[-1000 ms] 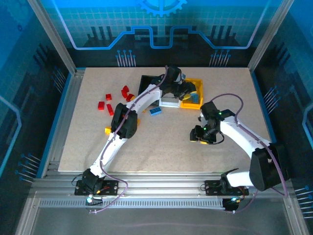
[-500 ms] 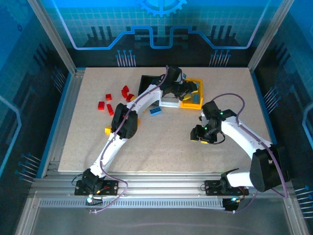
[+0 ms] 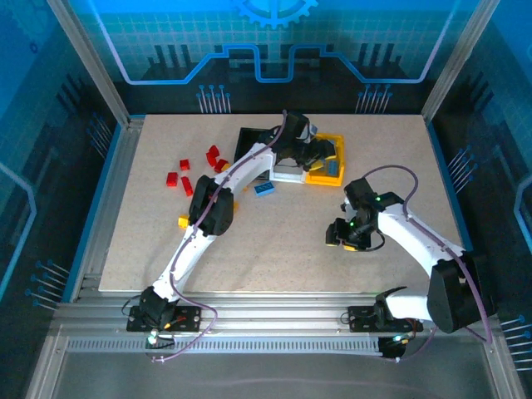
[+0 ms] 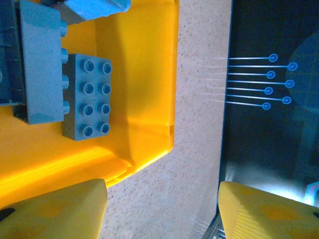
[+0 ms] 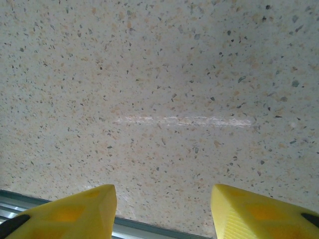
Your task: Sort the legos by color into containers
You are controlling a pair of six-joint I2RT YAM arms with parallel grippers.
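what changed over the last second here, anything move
The right gripper drew back a little toward the near edge of the table, open and empty. The left gripper stayed over the yellow bin, holding nothing. The red bricks and the blue brick by the white bin did not move.

No lettering, label, brand or number is legible on anything here.

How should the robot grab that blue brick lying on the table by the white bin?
Pinch the blue brick across its narrow width, fingers on its two long sides, coming straight down from above. It lies flat on the table with nothing on top. The white bin sits close behind it, so a sideways approach looks cramped.
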